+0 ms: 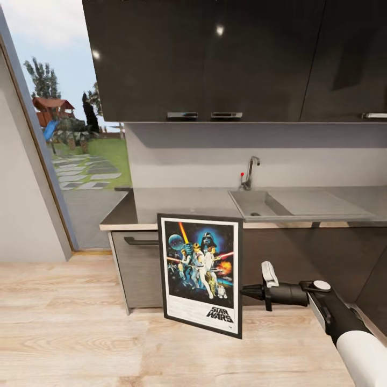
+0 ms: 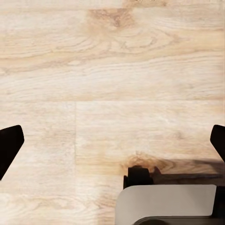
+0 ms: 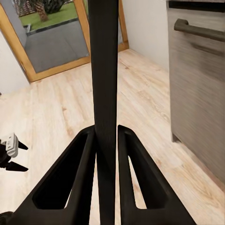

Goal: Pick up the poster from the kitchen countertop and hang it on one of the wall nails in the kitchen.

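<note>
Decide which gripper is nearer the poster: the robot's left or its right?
Right. The right gripper is shut on the poster, clamping its frame edge. The left gripper is open over bare wooden floor, holding nothing.

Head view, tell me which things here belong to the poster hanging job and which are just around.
Job:
- poster, edge clamped in the right gripper
- kitchen countertop, where it came from
- no wall nail can be made out

Just around:
- sink and tap
- upper cabinets
- wood floor
- glass door
</note>
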Available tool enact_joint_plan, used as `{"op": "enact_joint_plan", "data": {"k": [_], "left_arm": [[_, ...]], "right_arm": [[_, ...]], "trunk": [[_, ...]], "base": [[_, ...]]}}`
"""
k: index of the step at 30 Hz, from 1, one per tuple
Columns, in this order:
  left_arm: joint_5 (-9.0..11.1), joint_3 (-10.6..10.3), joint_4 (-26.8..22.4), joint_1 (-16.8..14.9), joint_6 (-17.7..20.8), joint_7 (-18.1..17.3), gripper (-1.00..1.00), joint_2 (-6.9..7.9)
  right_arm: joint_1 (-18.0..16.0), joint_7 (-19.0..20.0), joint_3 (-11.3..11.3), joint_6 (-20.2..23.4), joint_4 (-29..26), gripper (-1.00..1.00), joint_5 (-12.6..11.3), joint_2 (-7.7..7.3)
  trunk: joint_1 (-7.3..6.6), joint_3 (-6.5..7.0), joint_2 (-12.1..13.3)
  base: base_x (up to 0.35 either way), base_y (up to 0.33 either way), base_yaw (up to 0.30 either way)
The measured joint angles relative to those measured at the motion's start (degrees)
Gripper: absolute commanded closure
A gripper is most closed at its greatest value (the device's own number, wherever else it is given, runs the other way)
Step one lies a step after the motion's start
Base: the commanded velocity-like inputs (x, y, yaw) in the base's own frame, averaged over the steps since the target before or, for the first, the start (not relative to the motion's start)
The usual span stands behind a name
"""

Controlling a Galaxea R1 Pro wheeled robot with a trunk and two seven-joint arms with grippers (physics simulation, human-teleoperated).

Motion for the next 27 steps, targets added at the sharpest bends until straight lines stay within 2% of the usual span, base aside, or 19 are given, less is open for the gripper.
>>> {"op": "enact_joint_plan", "data": {"k": [27], "left_arm": [[0.0,0.2,-0.3,0.0,0.1,-0.1,-1.0,0.26]], "right_arm": [[0.0,-0.2,-0.1,-0.1,0.6,1.0,-0.2,-0.01]], "trunk": [[-5.93,4.85,10.8]], "base": [[0.0,0.0,0.0]]}}
